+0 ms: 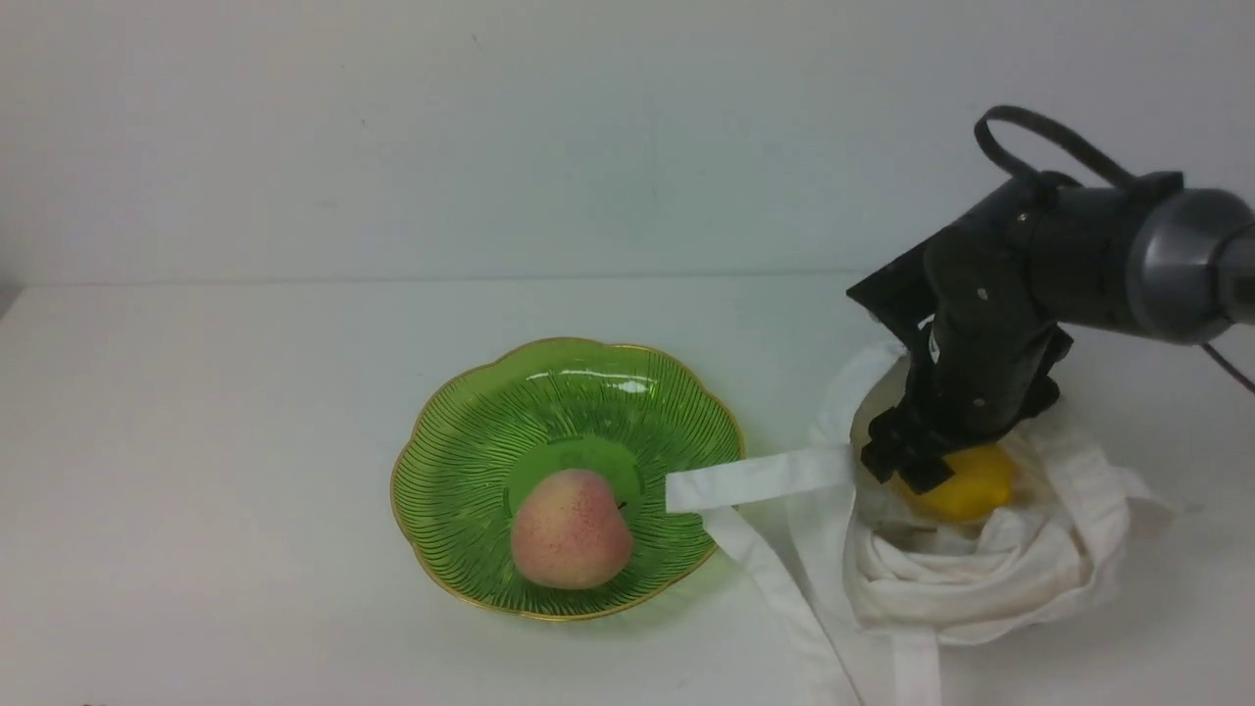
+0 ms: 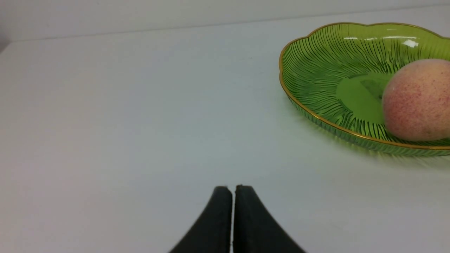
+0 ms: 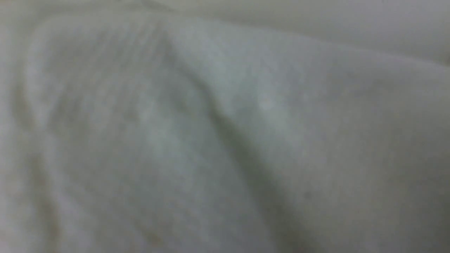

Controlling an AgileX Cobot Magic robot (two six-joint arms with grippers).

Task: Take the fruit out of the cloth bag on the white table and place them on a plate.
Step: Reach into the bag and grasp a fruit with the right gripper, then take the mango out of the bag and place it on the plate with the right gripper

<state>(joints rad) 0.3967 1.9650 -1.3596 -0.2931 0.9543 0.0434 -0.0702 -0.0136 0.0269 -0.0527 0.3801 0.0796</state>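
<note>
Lemon (image 1: pixel 971 482) lies on the wide matte bench (image 1: pixel 245 441), inside the open mouth of the soft, rumpled cloth bag (image 1: pixel 980 588), right of the ridged, gold-rimmed green plate (image 1: pixel 461 431) holding a speckled peach (image 1: pixel 571 529). Right jaws sit over the lemon's smooth oval end, whether clamped I cannot tell; left jaws are pinched together, empty. I judge the grip should span the slick rind squarely, clear of cloth, before lifting.
</note>
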